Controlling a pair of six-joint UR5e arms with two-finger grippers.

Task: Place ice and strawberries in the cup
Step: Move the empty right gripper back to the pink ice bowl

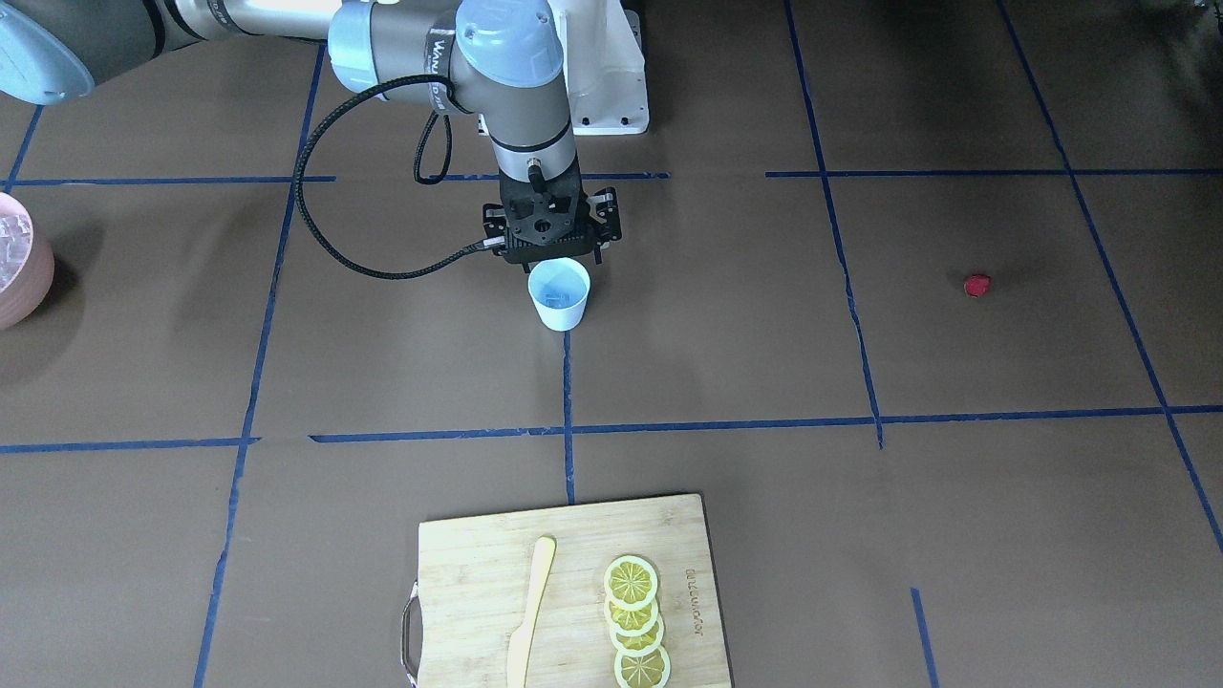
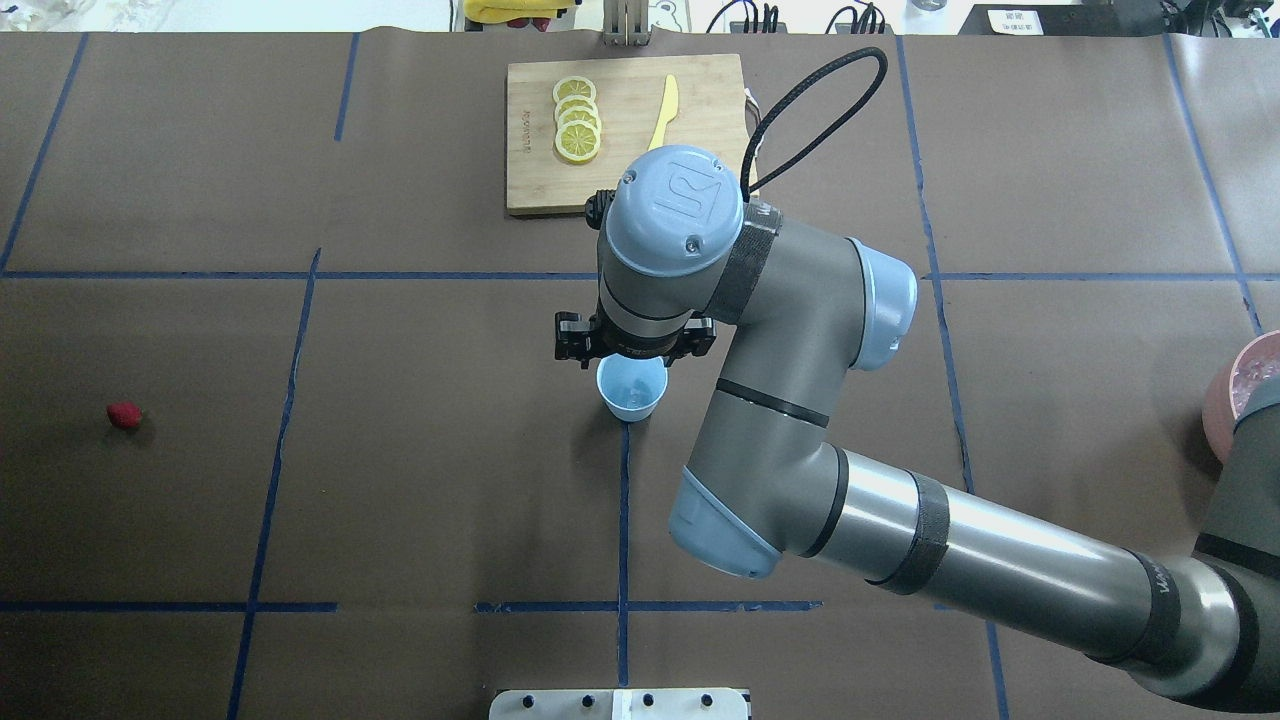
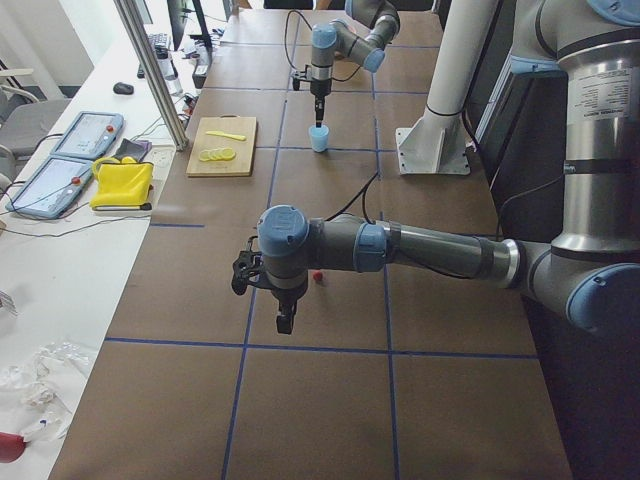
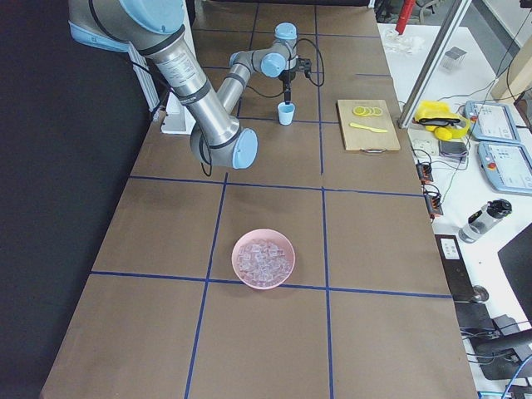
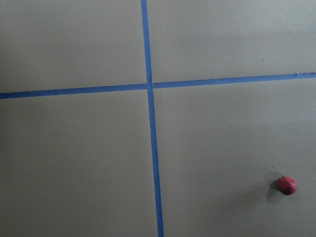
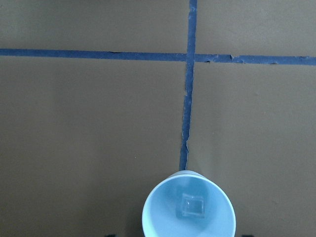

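well, from my seat the right end effector (image 1: pixel 554 253) hangs straight above the small pale blue-white tapered cup (image 1: pixel 560 296). its own wrist blocks the fingers in the overhead view, and the wrist camera catches only two dark tips at its bottom edge, spread to either side of the cup, so i read them as apart and holding nothing. one small clear ice cube (image 6: pixel 193 205) lies on the cup's floor. the round pink bowl (image 4: pixel 264 286) of more cubes is cut off at the frame edge in both table-wide views. the tiny red strawberry (image 1: pixel 976 285) sits alone on the brown paper surface (image 1: pixel 764 363), well apart from the cup. the left end effector (image 3: pixel 285 322) hovers near it; i cannot tell whether its fingers are apart or together. a burnt-in mark on the bamboo cutting board (image 1: pixel 459 573) is too small to read, and the arm's strap lettering is cut off after "wan".
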